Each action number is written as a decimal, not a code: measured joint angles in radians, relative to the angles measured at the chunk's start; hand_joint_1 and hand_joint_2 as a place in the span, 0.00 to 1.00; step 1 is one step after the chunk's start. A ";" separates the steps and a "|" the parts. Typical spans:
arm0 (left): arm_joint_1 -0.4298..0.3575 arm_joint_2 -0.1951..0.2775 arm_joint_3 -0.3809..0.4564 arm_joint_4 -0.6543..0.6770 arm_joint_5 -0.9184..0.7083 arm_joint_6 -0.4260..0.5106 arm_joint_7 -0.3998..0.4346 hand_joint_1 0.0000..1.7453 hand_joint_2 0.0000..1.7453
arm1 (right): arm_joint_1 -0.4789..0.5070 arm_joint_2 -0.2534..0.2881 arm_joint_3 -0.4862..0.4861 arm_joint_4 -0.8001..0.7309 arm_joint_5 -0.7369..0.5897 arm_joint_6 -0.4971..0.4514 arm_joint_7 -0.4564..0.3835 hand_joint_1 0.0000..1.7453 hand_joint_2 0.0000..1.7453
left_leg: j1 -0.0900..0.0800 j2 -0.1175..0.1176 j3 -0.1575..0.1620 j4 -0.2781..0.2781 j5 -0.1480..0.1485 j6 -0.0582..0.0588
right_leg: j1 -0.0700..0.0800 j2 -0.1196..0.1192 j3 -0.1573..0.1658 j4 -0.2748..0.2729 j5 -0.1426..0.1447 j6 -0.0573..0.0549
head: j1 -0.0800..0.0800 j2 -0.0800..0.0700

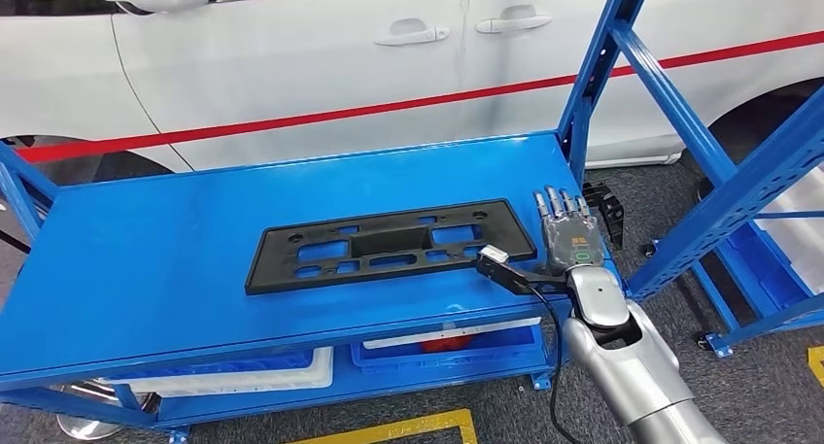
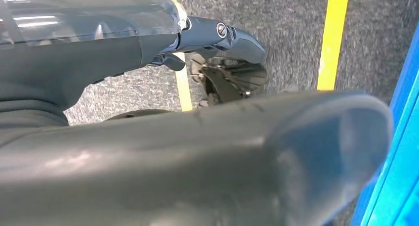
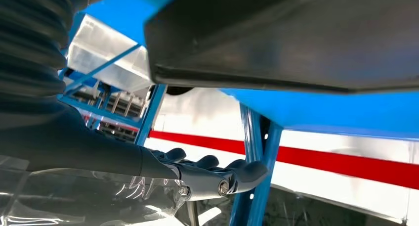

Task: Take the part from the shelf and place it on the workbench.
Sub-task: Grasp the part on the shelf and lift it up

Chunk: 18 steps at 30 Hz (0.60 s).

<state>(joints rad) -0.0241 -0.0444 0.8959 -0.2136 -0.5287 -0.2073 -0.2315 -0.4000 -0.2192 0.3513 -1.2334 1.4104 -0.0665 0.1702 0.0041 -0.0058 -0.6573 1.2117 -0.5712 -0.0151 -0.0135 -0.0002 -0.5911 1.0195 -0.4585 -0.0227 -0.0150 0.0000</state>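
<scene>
The part lies flat on the counter. The right robot hand sits just beside the part's right end, fingers extended and apart, holding nothing.

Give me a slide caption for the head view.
Flat black plastic part lies on the blue metal workbench; right hand open beside it.

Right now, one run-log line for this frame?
part: flat on workbench | right hand: open at part's right end, fingers extended | left hand: hanging over floor
</scene>
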 joint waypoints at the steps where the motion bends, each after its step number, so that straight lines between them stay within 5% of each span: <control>1: 0.000 0.000 0.001 0.000 -0.002 0.000 0.000 0.00 0.00 | -0.010 0.006 0.003 0.019 0.008 -0.003 -0.001 0.00 1.00 | 0.000 0.000 -0.030 0.063 -0.022 -0.001 | 0.001 0.000 0.000 0.000 -0.001 -0.001 | 0.000 0.000; 3: 0.001 0.000 0.004 0.000 -0.002 -0.001 0.000 0.00 0.00 | -0.033 0.019 0.013 0.053 0.021 -0.009 -0.004 0.00 1.00 | 0.000 0.000 -0.048 0.095 -0.013 0.000 | 0.004 0.002 0.002 0.002 -0.002 -0.003 | 0.000 0.000; 7: -0.003 0.001 0.013 0.000 -0.008 -0.002 -0.001 0.00 0.00 | -0.088 0.053 0.036 0.126 0.040 -0.014 -0.019 0.00 1.00 | -0.004 0.001 0.066 -0.156 0.109 0.017 | 0.009 0.006 0.007 0.004 -0.005 0.001 | 0.000 0.000; 12: -0.005 0.001 0.020 0.000 -0.026 -0.011 -0.004 0.00 0.00 | -0.159 0.095 0.068 0.217 0.048 -0.020 -0.061 0.00 1.00 | -0.004 0.001 0.082 -0.206 0.126 0.035 | 0.009 0.006 -0.004 0.014 -0.010 0.024 | 0.001 0.000; 14: -0.007 0.001 0.021 0.000 -0.031 -0.014 -0.004 0.00 0.00 | -0.191 0.113 0.082 0.258 0.040 -0.021 -0.092 0.00 1.00 | 0.001 0.002 0.084 -0.214 0.132 0.044 | 0.006 0.005 -0.036 0.085 -0.055 0.033 | 0.003 0.000; 16: -0.008 0.001 0.022 0.000 -0.034 -0.014 -0.004 0.00 0.00 | -0.216 0.136 0.097 0.302 0.030 -0.020 -0.114 0.00 1.00 | 0.001 0.002 0.083 -0.214 0.133 0.046 | 0.002 0.004 -0.099 0.215 -0.113 0.040 | 0.004 0.000; 18: -0.008 0.001 0.022 0.000 -0.036 -0.014 -0.004 0.00 0.00 | -0.233 0.160 0.112 0.342 0.021 -0.019 -0.132 0.00 1.00 | 0.001 0.002 0.085 -0.214 0.132 0.045 | -0.002 0.003 -0.133 0.277 -0.117 0.044 | 0.004 0.000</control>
<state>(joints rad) -0.0324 -0.0433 0.9179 -0.2136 -0.5649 -0.2213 -0.2358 -0.6328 -0.0590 0.4630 -0.8915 1.4316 -0.0856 0.0387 0.0054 -0.0040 -0.5728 0.9981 -0.4394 0.0299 -0.0151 0.0031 -0.7239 1.2964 -0.5755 0.0218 -0.0112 0.0000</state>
